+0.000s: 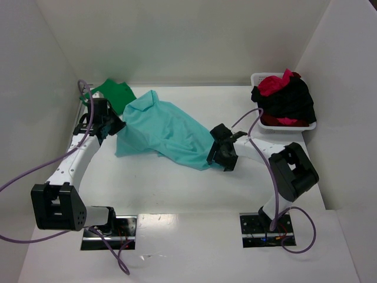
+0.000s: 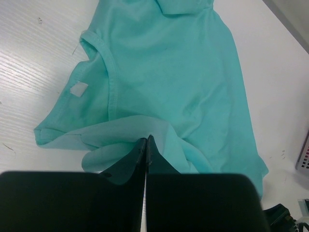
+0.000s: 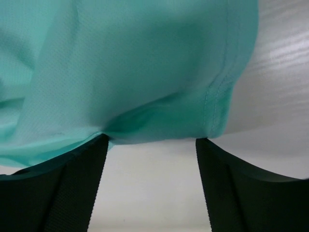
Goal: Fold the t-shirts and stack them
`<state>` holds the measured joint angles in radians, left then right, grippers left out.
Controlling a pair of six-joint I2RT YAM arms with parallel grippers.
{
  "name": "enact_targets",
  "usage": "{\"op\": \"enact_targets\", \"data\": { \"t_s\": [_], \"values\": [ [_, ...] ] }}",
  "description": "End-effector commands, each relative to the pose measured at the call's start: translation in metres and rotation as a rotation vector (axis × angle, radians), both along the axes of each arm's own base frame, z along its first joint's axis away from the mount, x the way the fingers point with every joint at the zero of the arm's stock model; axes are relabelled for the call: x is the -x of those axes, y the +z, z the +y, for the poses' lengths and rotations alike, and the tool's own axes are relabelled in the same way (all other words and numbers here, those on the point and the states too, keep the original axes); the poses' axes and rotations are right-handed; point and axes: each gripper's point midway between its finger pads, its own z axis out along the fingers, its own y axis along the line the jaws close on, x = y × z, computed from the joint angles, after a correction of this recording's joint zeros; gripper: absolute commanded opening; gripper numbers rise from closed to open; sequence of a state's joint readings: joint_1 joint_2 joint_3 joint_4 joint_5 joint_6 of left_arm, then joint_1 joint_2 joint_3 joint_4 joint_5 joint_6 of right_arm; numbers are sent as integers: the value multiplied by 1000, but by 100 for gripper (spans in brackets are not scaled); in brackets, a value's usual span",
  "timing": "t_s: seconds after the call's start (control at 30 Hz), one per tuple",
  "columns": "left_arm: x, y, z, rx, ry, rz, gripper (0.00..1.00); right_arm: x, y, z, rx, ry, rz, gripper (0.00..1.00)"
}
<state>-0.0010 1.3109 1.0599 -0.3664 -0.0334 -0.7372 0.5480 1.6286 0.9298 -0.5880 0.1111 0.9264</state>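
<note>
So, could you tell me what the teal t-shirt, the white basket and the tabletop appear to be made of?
The teal t-shirt looks like soft matte knit, likely cotton: fine mesh texture, stitched hem, limp folds. The white basket seems moulded plastic: smooth rim, perforated wall. The tabletop looks like white laminate or painted wood, with faint grain lines.

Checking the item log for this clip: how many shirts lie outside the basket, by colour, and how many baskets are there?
Teal t-shirt: 1
Dark green t-shirt: 1
White basket: 1
Total: 3
Red and black clothes heaped in the basket cannot be counted.
</note>
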Motion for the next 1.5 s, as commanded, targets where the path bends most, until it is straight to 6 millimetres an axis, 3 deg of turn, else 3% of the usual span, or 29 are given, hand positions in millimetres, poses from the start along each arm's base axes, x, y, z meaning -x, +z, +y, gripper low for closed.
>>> {"op": "enact_targets", "data": {
  "t_s": [0.0, 0.17, 0.3, 0.4, 0.63, 0.83, 1.0, 1.17, 1.33, 1.4, 1.47],
  "values": [
    [-2, 12, 4, 10, 2, -47, 0, -33, 11, 9, 5, -29, -118, 73],
    [-2, 8, 2, 16, -6, -36, 0, -48, 22, 8, 21, -40, -187, 55],
    [-3, 4, -1, 29, -22, -26, 0, -56, 21, 3, 63, -36, -211, 26],
    [-2, 4, -2, 30, -23, -26, 0, -65, 28, 4, 72, -37, -239, 14],
    [-1, 1, 0, 36, -21, -17, 0, -103, 50, 11, 114, -6, -335, 0],
    [-1, 0, 1, 29, -26, -17, 0, -138, 78, 28, 109, 28, -428, 0],
    [2, -4, -1, 35, -33, -6, 0, -167, 82, 35, 112, 71, -470, 10],
    [4, -8, -3, 41, -40, 4, 0, -182, 60, 36, 134, 115, -442, 33],
    [6, -12, -5, 49, -49, 13, 0, -186, 57, 34, 135, 123, -435, 59],
    [6, -12, -6, 52, -55, 13, 0, -183, 57, 33, 132, 124, -425, 64],
    [6, -12, -6, 46, -60, 13, 0, -178, 61, 19, 132, 92, -419, 68]
  ]
}}
